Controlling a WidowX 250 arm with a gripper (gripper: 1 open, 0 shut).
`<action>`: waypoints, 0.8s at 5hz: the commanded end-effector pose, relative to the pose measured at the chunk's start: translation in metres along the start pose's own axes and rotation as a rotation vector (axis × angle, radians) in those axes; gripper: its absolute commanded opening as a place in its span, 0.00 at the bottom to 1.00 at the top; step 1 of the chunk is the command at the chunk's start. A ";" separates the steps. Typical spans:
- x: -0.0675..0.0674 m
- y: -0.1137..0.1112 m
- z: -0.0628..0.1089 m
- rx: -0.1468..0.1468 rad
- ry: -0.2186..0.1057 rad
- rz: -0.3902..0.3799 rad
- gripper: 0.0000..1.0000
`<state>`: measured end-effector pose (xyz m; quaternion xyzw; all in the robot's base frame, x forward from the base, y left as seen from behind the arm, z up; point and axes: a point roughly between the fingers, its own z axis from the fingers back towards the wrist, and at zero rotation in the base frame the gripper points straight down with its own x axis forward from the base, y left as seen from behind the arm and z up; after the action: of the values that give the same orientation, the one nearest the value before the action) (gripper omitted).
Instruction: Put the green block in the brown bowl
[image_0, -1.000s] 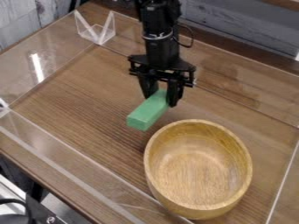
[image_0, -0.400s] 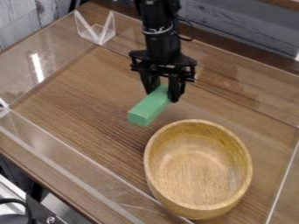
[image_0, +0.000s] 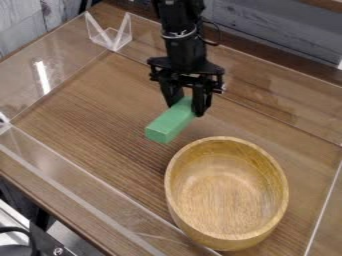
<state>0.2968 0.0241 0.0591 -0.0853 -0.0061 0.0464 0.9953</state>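
The green block (image_0: 167, 124) is a bright green bar, held at its upper end and slanting down to the left just above the wooden table. My gripper (image_0: 187, 106) points straight down from the black arm and is shut on the block's top end. The brown bowl (image_0: 227, 192) sits on the table to the lower right of the block, empty, its rim a short way from the block's lower end.
A clear plastic wall (image_0: 80, 55) borders the wooden tabletop (image_0: 94, 110) on the left and front. A small clear stand (image_0: 108, 31) sits at the back left. A grey panel runs along the back.
The block has lifted slightly in the shut gripper between the earliest frame and now. The bowl has not moved.
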 end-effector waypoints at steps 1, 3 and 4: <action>0.011 0.000 0.027 0.003 -0.097 -0.015 0.00; 0.003 -0.011 0.029 -0.015 -0.095 -0.047 0.00; -0.008 -0.028 0.036 -0.025 -0.095 -0.086 0.00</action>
<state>0.2859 0.0020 0.0839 -0.0981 -0.0285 0.0119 0.9947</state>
